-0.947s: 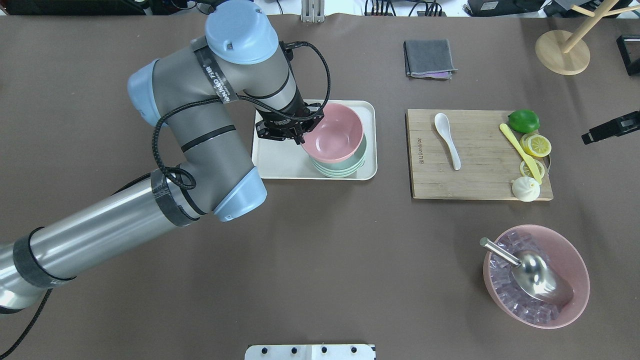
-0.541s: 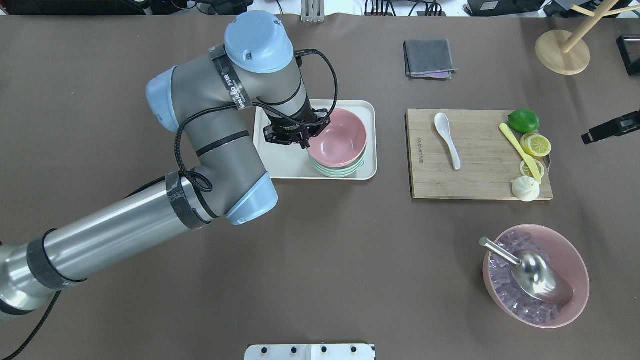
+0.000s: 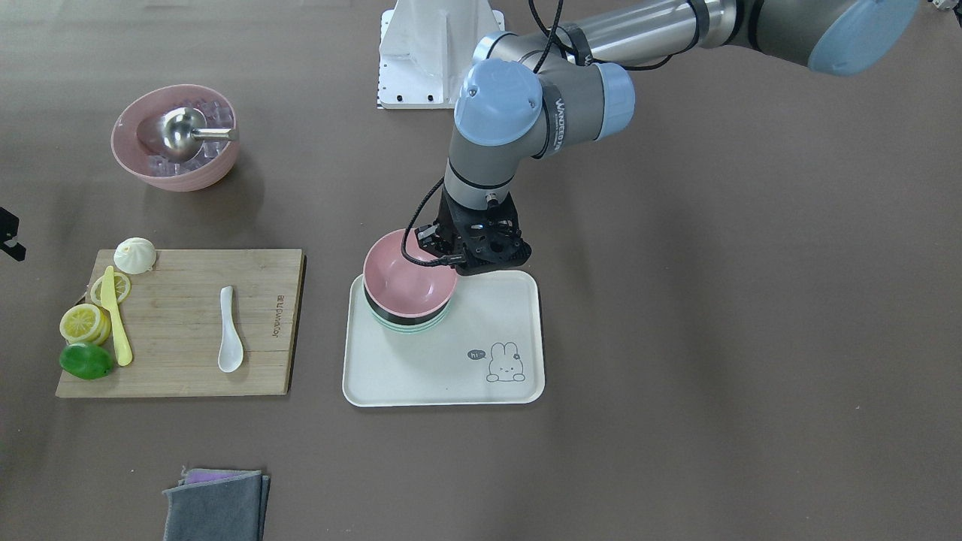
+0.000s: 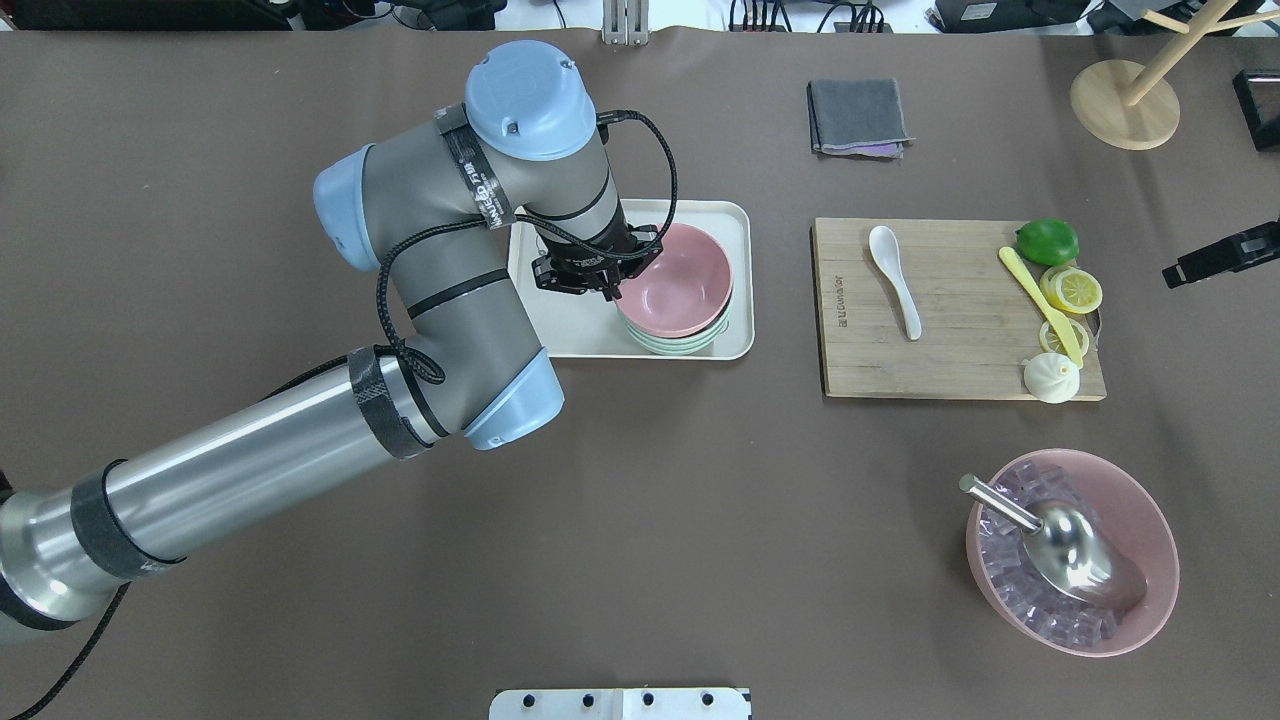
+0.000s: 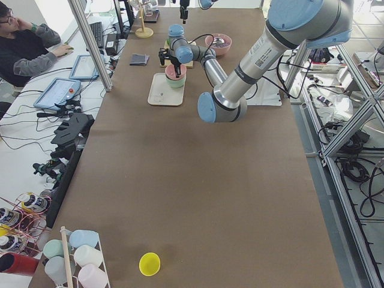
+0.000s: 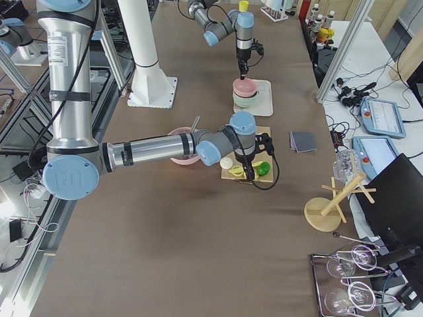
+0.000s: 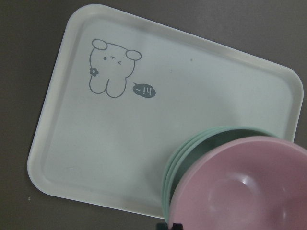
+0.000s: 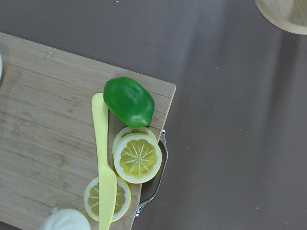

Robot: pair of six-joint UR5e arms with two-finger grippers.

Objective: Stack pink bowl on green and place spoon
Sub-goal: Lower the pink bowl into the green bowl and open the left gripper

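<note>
The pink bowl is held just above a stack of green bowls on the cream tray. My left gripper is shut on the pink bowl's left rim. The front view shows the same: the gripper is at the rim of the pink bowl, above the green bowls. The left wrist view shows the pink bowl over the green rims. A white spoon lies on the wooden cutting board. My right gripper hangs at the right edge; I cannot tell how its jaws stand.
A lime, lemon slices, a yellow knife and a white bun lie on the board's right side. A large pink bowl with ice and a metal scoop stands front right. A grey cloth and a wooden stand are at the back.
My left arm has lowered the pink bowl, which was raised and tilted; it now hangs level just above the green stack.
</note>
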